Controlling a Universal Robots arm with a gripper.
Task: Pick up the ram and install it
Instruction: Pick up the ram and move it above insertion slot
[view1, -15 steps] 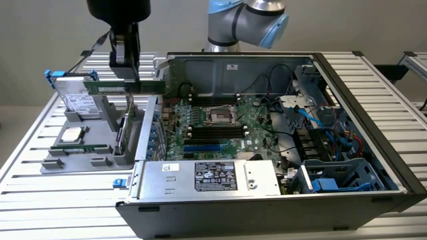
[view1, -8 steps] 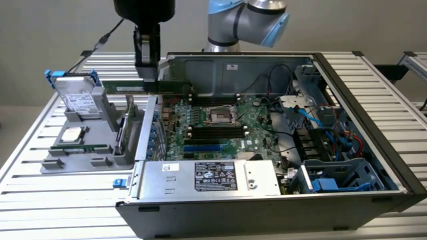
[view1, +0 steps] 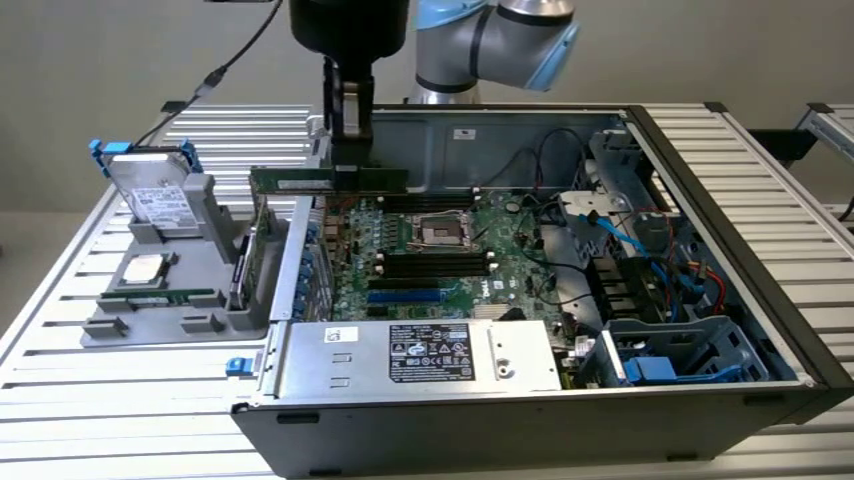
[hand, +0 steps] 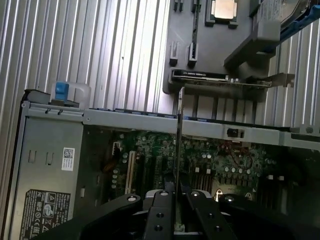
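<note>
I see a ribbed aluminium tabletop (view1: 120, 400) under even light, with a plain pale wall (view1: 80, 60) beyond and a second table's edge (view1: 834, 125) at the exterior view's far right.

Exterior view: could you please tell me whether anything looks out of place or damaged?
Nothing looks damaged or spilled. The ram is in no slot: the jaws hold it level above the wall of the open case on the exterior view's left.

One robot arm (view1: 501, 35) with one gripper (view1: 350, 155). Two ram (view1: 300, 180) sticks. One open computer case (view1: 534, 430), with one motherboard (view1: 454, 270) and one power supply (view1: 414, 352). At the exterior view's left, one grey holder (view1: 147, 330) carrying one hard drive (view1: 154, 195), one processor chip (view1: 144, 268), one ram stick and one expansion card (hand: 200, 75).
</note>
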